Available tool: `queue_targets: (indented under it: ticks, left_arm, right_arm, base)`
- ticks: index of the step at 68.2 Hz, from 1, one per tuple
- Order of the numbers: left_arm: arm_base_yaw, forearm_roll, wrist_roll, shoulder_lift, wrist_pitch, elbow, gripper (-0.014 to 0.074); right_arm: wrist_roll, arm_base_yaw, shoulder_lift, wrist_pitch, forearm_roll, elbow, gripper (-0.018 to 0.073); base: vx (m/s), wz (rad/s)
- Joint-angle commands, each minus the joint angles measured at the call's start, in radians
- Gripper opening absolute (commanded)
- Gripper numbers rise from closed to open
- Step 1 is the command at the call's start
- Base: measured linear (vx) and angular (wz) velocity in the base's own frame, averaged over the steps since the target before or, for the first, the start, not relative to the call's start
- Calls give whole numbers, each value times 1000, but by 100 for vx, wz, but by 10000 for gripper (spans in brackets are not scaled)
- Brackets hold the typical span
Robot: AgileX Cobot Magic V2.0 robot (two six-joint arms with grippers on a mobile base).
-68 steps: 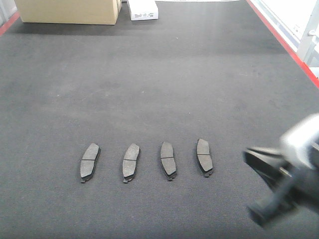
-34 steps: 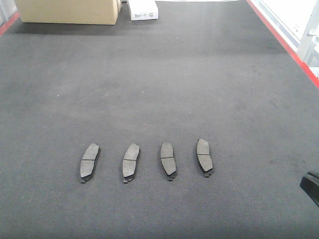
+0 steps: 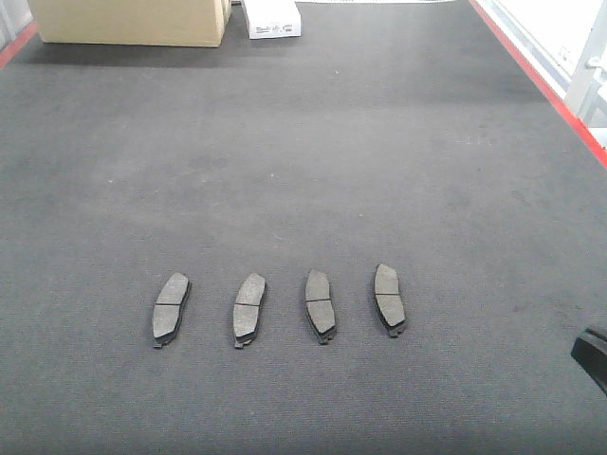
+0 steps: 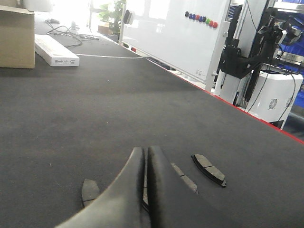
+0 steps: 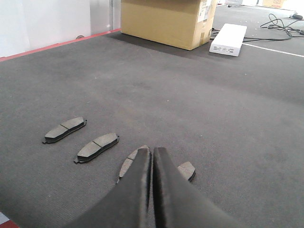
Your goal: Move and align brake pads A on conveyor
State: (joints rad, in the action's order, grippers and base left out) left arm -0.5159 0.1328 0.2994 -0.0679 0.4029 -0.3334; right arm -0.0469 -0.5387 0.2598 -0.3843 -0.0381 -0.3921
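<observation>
Nearest, both tools are clenched on nothing: the left tool (image 4: 145, 156) and the right tool (image 5: 152, 156) each show fingers pressed together, low in their wrist frames; just beyond them, the four brake pads A (image 3: 280, 305) lie in a side-by-side row across the lower middle of the conveyor (image 3: 313, 142), long axes running near-to-far, slightly fanned; neither arm looks clearly nearer; farther, at upper left, sit a cardboard box (image 3: 128, 21) and a white box (image 3: 271, 17).
</observation>
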Motion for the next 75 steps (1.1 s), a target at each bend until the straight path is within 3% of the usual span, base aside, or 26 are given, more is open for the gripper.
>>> queue_targets:
  ticks: [1,10,19,24,45,56,70,75]
  left_arm:
    - [-3,2,4,-11,-67,-24,-6]
    - [-3,-19,-36,-11,-66,-24,-6]
    - [-3,-182,-232,-11,-73,-24,-6]
    - [-3,-236,-299,-11,-73,-24,-6]
    - [12,-224,-317,-9,-71,-24,-6]
    - [148,-207,-317,45,-60,-24,-6]
    - [388,-156,-317,96,27,-23,-6]
    - [436,-155,-317,96,19,-6,-6]
  right_arm:
    - [-1,1,10,72,-13,-25,-3]
    - [-1,1,10,72,-13,-25,-3]
    - [-1,1,10,72,-13,-25,-3]
    - [-1,1,10,72,-13,-25,-3]
    - [-1,1,10,72,-13,-25,-3]
    - [-1,1,10,72,-13,-25,-3]
    - [-1,1,10,72,-13,-25,-3]
    - [-1,1,10,72,-13,-25,-3]
  base:
    - [0,0]
    - [0,0]
    - [0,0]
    - [0,0]
    - [0,0]
    - [0,0]
    - [0,0]
    - [0,0]
